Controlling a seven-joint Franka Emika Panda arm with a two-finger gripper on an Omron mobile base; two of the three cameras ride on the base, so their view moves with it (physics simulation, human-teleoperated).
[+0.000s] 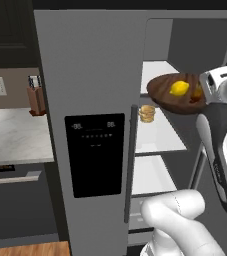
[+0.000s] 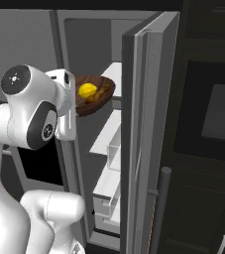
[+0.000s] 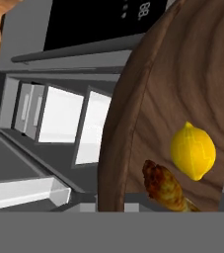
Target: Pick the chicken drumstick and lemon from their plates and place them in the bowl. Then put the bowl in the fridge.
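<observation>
The dark brown wooden bowl (image 1: pixel 164 95) hangs in the air in front of the open right half of the grey steel fridge (image 1: pixel 90 70), level with its upper white shelf (image 1: pixel 157 69). My gripper (image 1: pixel 203 94) is shut on the bowl's right rim. Inside the bowl lie the yellow lemon (image 1: pixel 179 88) and the golden-brown chicken drumstick (image 1: pixel 197 95). The right base view has the bowl (image 2: pixel 98 100), lemon (image 2: pixel 87 90) and drumstick (image 2: pixel 101 93) just past my wrist. In the hand view the bowl (image 3: pixel 148 99) shows its wide inner face, holding the lemon (image 3: pixel 193 150) and drumstick (image 3: pixel 164 185). The plates are out of view.
A tan burger-like item (image 1: pixel 146 113) sits on the middle shelf (image 1: pixel 160 140). The fridge's right door (image 2: pixel 146 124) stands open close beside the bowl, with bins (image 2: pixel 113 149) on its inside. The left door carries the black dispenser panel (image 1: pixel 95 155). A knife block (image 1: pixel 35 97) stands on the counter (image 1: pixel 15 135).
</observation>
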